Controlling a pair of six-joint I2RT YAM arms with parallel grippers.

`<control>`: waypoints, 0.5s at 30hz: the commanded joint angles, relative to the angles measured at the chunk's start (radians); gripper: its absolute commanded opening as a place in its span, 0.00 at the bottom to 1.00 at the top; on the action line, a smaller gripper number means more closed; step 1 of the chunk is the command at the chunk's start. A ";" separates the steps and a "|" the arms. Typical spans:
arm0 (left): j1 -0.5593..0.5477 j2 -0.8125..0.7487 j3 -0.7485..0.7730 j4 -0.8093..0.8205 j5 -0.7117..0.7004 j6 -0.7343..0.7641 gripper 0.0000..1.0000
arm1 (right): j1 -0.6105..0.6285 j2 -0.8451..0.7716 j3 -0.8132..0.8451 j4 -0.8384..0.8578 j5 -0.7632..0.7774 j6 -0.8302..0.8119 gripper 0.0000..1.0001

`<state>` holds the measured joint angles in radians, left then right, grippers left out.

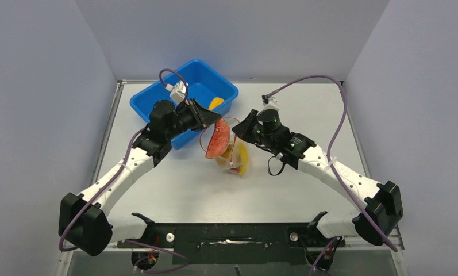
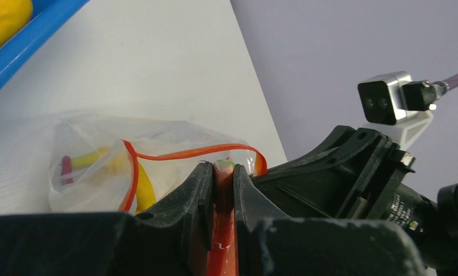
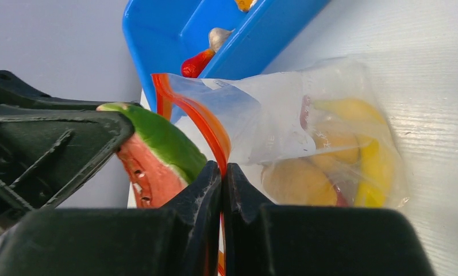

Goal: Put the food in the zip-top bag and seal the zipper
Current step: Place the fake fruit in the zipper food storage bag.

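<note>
Table (image 1: pixel 174 190) white, walls (image 1: pixel 42 86) grey. Left claw (image 2: pixel 223 178) grips watermelon slice (image 1: pixel 218 140); right claw (image 3: pixel 222 172) pinches zipper (image 3: pixel 206 123) at bag (image 3: pixel 284 115) mouth.

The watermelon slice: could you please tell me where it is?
In the top view the slice is clamped in the left end effector, right of the blue tub, at the mouth of the clear bag, whose red strip the right end effector pinches.

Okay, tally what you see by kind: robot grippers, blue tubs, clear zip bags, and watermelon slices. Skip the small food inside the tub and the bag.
Grippers: 2 (left gripper, right gripper)
Blue tub: 1
Zip-top bag: 1
Watermelon slice: 1
Total: 5
</note>
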<state>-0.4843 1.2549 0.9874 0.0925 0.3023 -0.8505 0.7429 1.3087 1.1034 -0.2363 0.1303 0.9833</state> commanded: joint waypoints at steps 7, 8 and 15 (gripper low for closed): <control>-0.023 0.005 -0.036 -0.047 -0.218 0.083 0.00 | 0.016 -0.013 0.007 0.134 -0.052 0.008 0.00; -0.023 0.009 -0.038 -0.047 -0.235 0.084 0.00 | 0.016 -0.013 0.002 0.138 -0.062 0.005 0.00; -0.039 0.056 -0.013 -0.029 -0.299 0.083 0.00 | 0.019 -0.043 -0.042 0.193 -0.095 0.003 0.00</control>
<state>-0.5117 1.2926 0.9401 0.0185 0.0673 -0.7822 0.7544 1.3079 1.0710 -0.1612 0.0612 0.9878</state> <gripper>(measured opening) 0.112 0.031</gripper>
